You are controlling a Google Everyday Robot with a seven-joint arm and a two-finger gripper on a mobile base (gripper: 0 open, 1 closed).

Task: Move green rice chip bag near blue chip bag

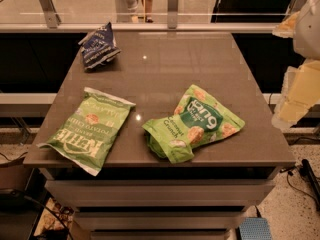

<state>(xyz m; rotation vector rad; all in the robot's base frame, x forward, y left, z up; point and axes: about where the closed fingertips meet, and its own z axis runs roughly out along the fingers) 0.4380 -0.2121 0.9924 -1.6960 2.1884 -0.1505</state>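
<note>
The green rice chip bag (pixel 195 122) lies crumpled on the front right of the brown table (pixel 165 64), with a dark green round logo and tan cakes printed on it. The blue chip bag (pixel 99 46) is small and dark navy and sits at the far left corner of the table. My gripper (pixel 296 91) shows as a pale cream and white shape at the right edge of the view, off the table's right side and apart from both bags.
A flatter light green KETTLE bag (pixel 86 129) lies at the front left, overhanging the table's edge. A glass railing (pixel 170 9) runs behind the table. Drawers (pixel 160 191) sit below the tabletop. Cables (pixel 305 176) lie on the floor at right.
</note>
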